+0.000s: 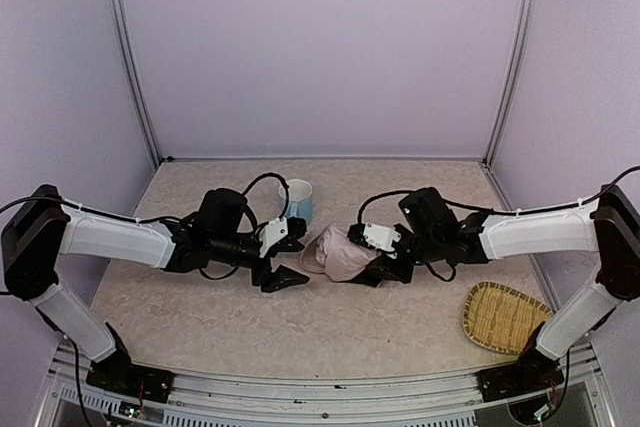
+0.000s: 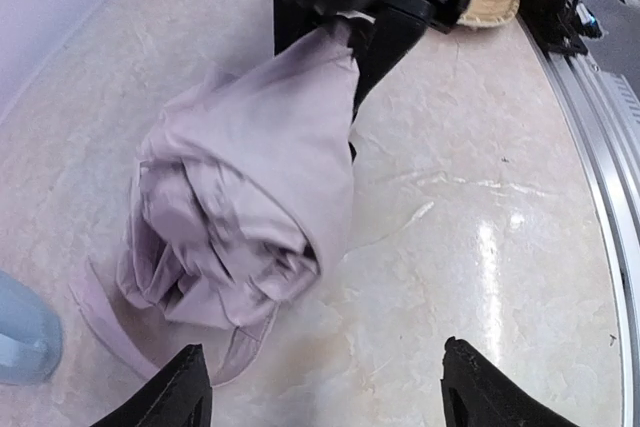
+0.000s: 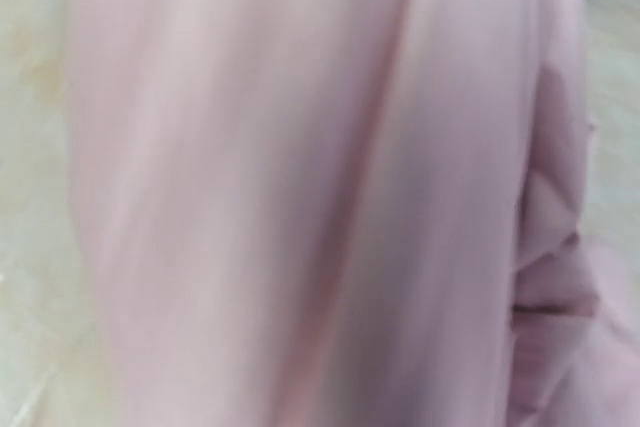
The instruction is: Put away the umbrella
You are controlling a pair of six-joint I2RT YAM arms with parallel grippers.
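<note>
Your spread left tool point(image 2: 322, 372) faces the umbrella point(image 2: 245, 197) end-on, while the right tool point(image 2: 355, 27) clamps its far end.

A beige, marble-patterned desk point(image 1: 330, 332) stands enclosed by 3 plain lilac walls: the back wall point(image 1: 320, 47) and 2 side walls point(image 1: 60, 67). 2 silver metal posts point(image 1: 130, 57) mark the back corners. A metal rail point(image 1: 300, 387) runs along the near edge. White glare point(image 2: 490, 247) streaks the glossy top.
</note>
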